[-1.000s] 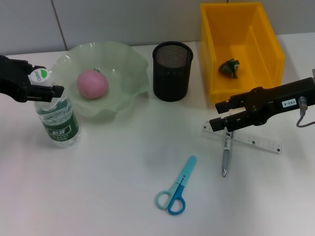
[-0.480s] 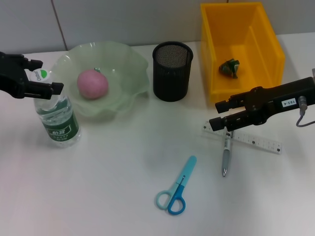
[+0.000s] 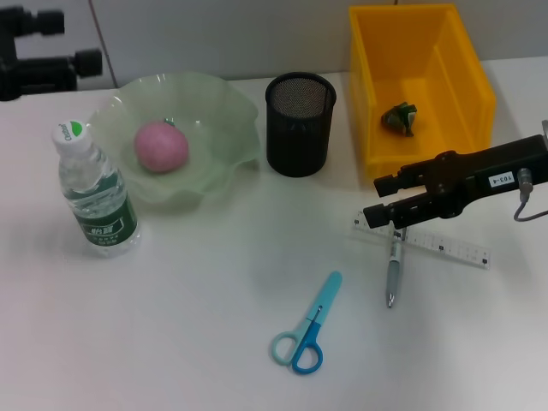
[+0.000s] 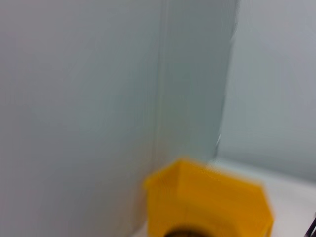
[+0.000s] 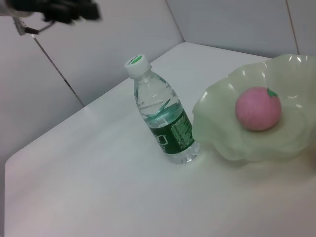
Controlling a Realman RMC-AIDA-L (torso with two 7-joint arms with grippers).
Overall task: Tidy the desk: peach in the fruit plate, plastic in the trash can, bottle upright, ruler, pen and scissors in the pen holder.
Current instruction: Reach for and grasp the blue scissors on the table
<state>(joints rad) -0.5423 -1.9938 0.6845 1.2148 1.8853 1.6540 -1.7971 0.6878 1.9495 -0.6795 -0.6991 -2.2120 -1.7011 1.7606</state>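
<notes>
The water bottle [image 3: 96,195] stands upright at the left, beside the green fruit plate [image 3: 224,128] that holds the pink peach [image 3: 161,145]. My left gripper [image 3: 73,41] is open, raised above and behind the bottle, touching nothing. Crumpled green plastic [image 3: 400,118] lies in the yellow trash can [image 3: 467,68]. The black mesh pen holder [image 3: 300,124] looks empty. My right gripper [image 3: 384,198] is open, just over the spot where the pen [image 3: 393,272] crosses the ruler [image 3: 449,248]. Blue scissors [image 3: 306,332] lie nearer the front. The right wrist view shows the bottle [image 5: 165,123], the peach [image 5: 257,108] and the left gripper [image 5: 64,7].
A grey wall runs along the back of the white desk. In the left wrist view only the wall and the blurred trash can [image 4: 212,207] show.
My left gripper let go of the bottle's cap and rose up and back to the far left. The bottle stays upright. The right arm has not moved.
</notes>
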